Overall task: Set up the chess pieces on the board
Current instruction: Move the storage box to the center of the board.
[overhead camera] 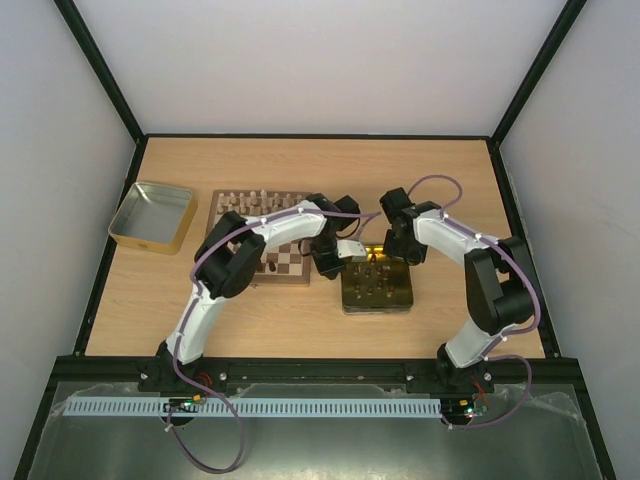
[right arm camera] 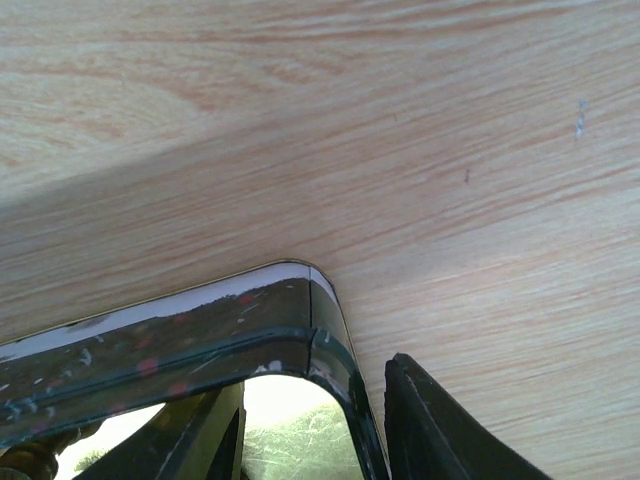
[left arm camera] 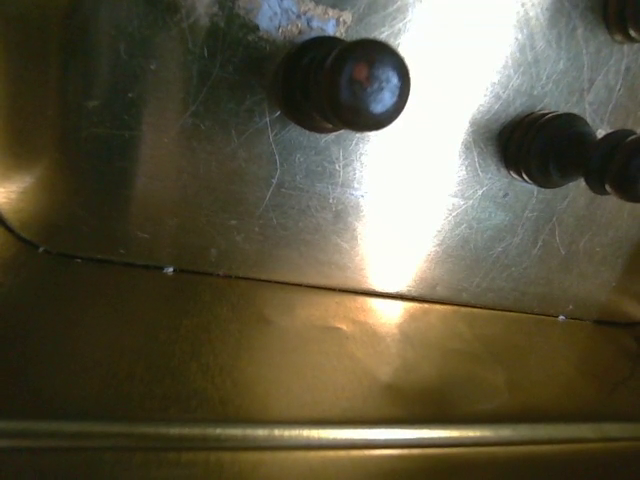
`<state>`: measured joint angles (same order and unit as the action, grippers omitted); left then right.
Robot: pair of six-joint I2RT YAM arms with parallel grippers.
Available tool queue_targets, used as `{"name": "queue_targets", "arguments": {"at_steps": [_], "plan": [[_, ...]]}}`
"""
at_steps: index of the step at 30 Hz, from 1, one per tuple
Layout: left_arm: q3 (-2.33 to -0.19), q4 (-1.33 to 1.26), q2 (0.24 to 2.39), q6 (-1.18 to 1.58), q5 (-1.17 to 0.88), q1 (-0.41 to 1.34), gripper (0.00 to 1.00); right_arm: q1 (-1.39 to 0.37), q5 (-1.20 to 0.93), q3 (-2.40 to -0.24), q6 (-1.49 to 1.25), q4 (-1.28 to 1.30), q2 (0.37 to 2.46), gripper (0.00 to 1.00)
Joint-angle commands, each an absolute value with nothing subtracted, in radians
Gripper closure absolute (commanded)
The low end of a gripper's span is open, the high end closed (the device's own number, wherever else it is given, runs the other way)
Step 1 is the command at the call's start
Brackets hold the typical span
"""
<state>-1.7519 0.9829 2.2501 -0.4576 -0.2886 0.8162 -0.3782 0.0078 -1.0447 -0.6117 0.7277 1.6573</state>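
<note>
The board (overhead camera: 285,262) lies left of centre, partly under my left arm. Pale chess pieces (overhead camera: 250,197) line its far edge and a few dark ones (overhead camera: 270,266) stand near its front. More dark chess pieces (overhead camera: 378,281) lie in a gold tray (overhead camera: 350,300) right of the board. My left gripper (overhead camera: 352,250) is low, just outside the tray's left side. Its fingers are out of its own view, which shows dark pieces (left arm camera: 345,85) (left arm camera: 550,148) on the tray floor (left arm camera: 200,180). My right gripper (right arm camera: 315,385) is open, astride the tray's far corner (right arm camera: 325,300).
A second gold tin (overhead camera: 152,216) sits at the far left of the table. Bare wooden table (right arm camera: 400,150) lies beyond the tray's corner. Black frame posts and white walls close in the workspace on three sides.
</note>
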Motion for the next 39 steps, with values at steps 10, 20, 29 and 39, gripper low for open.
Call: {"name": "queue_targets", "arguments": {"at_steps": [10, 20, 29, 39], "plan": [[-1.861, 0.983, 2.261, -0.426, -0.352, 0.894, 0.98, -0.376, 0.031, -0.953, -0.630, 0.762, 1.534, 0.57], [-1.915, 0.999, 2.292, -0.425, -0.356, 0.943, 0.98, -0.306, 0.035, -0.920, -0.616, 0.765, 1.504, 0.53], [-1.957, 1.012, 2.312, -0.428, -0.349, 0.949, 0.98, -0.283, 0.070, -0.915, -0.617, 0.771, 1.513, 0.38], [-2.011, 1.028, 2.345, -0.426, -0.349, 0.953, 0.98, -0.272, 0.111, -0.943, -0.622, 0.817, 1.479, 0.29]]}}
